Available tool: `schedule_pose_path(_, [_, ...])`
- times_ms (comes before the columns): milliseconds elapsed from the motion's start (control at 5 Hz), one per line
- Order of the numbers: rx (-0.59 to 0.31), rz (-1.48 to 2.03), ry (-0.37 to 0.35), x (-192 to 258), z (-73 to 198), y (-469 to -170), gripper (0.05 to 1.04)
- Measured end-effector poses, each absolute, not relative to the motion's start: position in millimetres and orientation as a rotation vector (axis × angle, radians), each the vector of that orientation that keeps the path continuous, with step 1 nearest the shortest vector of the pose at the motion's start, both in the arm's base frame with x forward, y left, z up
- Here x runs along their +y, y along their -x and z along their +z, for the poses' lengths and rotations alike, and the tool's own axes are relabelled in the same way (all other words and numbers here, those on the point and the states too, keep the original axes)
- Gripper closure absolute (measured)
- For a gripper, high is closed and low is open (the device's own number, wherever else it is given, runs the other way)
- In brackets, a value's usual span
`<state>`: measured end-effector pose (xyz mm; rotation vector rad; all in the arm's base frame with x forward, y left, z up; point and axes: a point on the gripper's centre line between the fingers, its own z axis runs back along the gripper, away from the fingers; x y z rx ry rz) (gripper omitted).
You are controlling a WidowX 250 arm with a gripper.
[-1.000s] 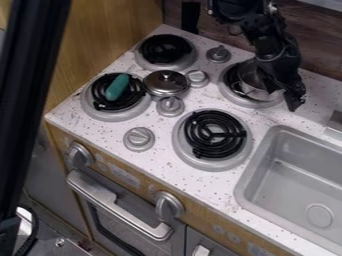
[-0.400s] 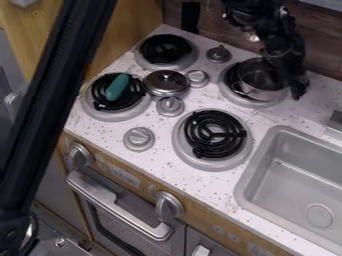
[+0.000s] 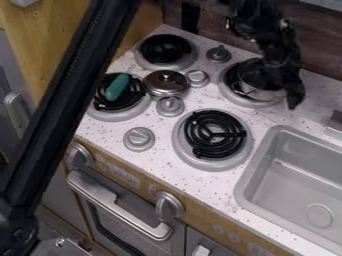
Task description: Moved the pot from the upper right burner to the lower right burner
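Over the right side of the metal pot hangs the black gripper (image 3: 288, 96), coming down from the top edge. The pot (image 3: 248, 82) rests on the upper right burner (image 3: 230, 95), its right part hidden behind the gripper and arm. Whether the gripper touches the pot's rim cannot be told. The lower right burner (image 3: 214, 135), a black coil in a grey ring, has nothing on it.
A teal object (image 3: 117, 87) lies on the lower left burner, beside a metal lid (image 3: 166, 82). Knobs (image 3: 171, 106) stand between the burners. The sink (image 3: 287, 175) is at right. A long black bar (image 3: 63, 115) crosses the left side.
The gripper rose and shifted right, uncovering more of the pot, then came slightly back down and left. The pot appears in place. The black bar at left swung rightward.
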<state>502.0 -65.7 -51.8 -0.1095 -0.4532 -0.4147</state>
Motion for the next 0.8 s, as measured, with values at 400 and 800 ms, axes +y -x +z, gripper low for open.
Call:
schedule_pose_path(400, [-0.420, -0.408, 0.107, -63, -63, -494, 0.691])
schedule_pose_path(800, [-0.444, -0.413, 0.097, -62, -53, -488, 0.950])
